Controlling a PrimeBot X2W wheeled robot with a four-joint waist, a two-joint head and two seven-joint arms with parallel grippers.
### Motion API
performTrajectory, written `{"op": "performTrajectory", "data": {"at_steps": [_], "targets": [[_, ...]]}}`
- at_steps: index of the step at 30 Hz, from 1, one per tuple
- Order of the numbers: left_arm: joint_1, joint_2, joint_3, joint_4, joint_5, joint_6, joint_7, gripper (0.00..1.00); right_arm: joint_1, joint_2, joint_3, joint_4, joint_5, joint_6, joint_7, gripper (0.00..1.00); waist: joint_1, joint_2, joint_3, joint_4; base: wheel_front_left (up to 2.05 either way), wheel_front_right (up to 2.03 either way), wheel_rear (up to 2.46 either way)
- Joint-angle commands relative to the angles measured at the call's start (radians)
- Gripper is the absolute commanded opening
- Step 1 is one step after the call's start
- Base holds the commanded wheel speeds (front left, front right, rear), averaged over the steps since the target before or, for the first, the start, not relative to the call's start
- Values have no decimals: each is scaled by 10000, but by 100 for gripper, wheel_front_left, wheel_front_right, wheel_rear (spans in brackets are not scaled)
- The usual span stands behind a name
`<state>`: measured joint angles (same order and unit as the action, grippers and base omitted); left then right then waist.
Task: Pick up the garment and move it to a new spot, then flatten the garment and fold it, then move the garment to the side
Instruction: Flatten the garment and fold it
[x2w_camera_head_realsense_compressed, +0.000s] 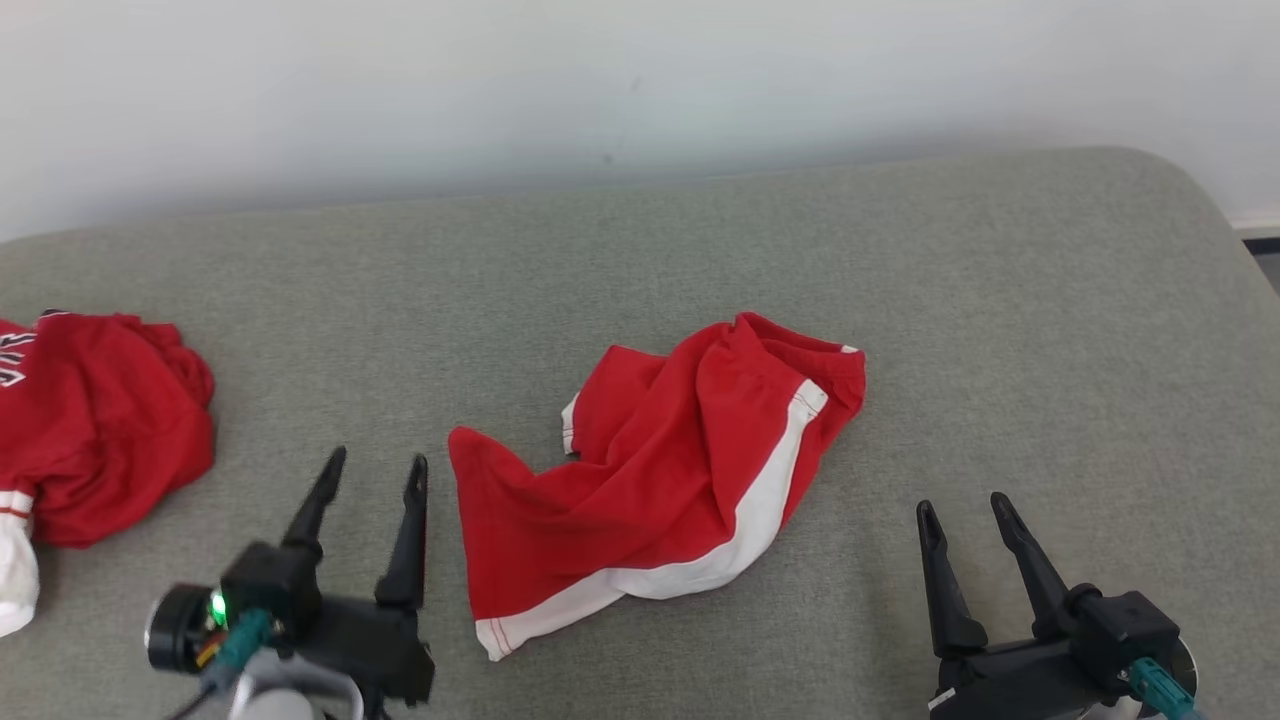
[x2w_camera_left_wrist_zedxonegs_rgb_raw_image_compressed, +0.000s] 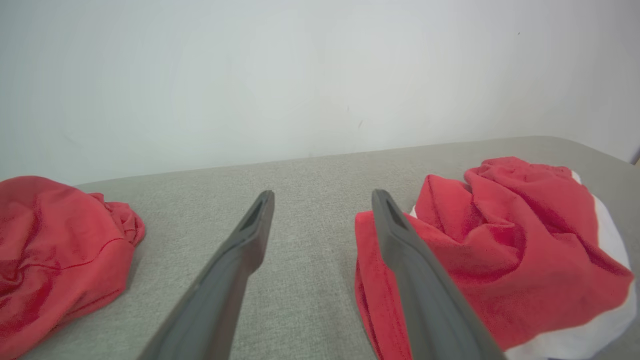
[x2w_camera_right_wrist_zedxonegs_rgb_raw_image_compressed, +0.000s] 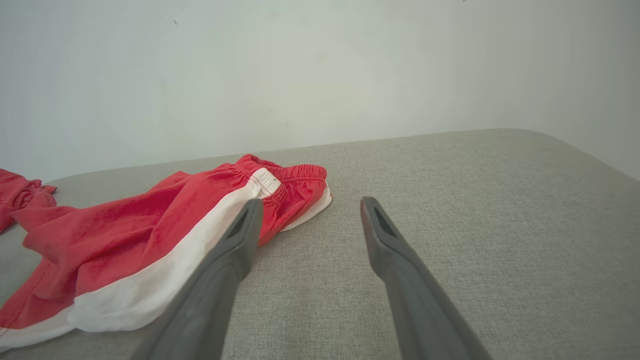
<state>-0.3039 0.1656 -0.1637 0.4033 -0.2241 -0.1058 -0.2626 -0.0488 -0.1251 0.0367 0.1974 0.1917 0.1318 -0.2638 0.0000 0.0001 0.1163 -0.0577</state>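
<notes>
The garment (x2w_camera_head_realsense_compressed: 660, 470) is a pair of red shorts with a white side stripe, lying crumpled in the middle of the grey surface. My left gripper (x2w_camera_head_realsense_compressed: 378, 462) stands open just to its left, with nothing between the fingers. In the left wrist view the garment (x2w_camera_left_wrist_zedxonegs_rgb_raw_image_compressed: 500, 250) lies to the right of the gripper (x2w_camera_left_wrist_zedxonegs_rgb_raw_image_compressed: 322, 196), behind the right finger. My right gripper (x2w_camera_head_realsense_compressed: 962, 510) is open at the lower right, apart from the cloth. In the right wrist view the garment (x2w_camera_right_wrist_zedxonegs_rgb_raw_image_compressed: 150, 235) spreads to the left of the open gripper (x2w_camera_right_wrist_zedxonegs_rgb_raw_image_compressed: 310, 202).
A second red garment (x2w_camera_head_realsense_compressed: 100, 430) with white trim lies bunched at the far left, also seen in the left wrist view as a red heap (x2w_camera_left_wrist_zedxonegs_rgb_raw_image_compressed: 55, 255). The grey padded surface (x2w_camera_head_realsense_compressed: 1050, 330) ends at a white wall behind and curves off at the right.
</notes>
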Motion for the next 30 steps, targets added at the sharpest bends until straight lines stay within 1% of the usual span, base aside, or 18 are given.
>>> {"op": "performTrajectory", "data": {"at_steps": [1,3,7,13,19,30], "targets": [[566,-128,23,-351,160,-16,-31,100,122,52,8,11,21,-23,-9,100,0,-1,-187,267,0,0,0],[1032,-180,34,-660,245,-50,-31,100,151,58,1,11,29,-23,-11,100,0,-1,-215,343,0,0,0],[1935,-429,-255,-853,217,-99,-31,100,219,55,29,61,49,-23,-11,100,0,-1,-270,433,0,0,0],[2616,-699,-838,-271,-26,-193,-32,100,222,-39,99,186,100,-23,-11,100,0,-1,-362,505,0,0,0],[2353,-841,-1298,664,-164,-247,-32,100,114,-107,304,293,110,-23,-10,100,0,-1,-442,376,0,0,0],[1664,-975,-1117,1917,-441,-238,-32,100,64,-214,383,320,175,-23,-9,100,0,-1,-305,-259,0,0,0]]}}
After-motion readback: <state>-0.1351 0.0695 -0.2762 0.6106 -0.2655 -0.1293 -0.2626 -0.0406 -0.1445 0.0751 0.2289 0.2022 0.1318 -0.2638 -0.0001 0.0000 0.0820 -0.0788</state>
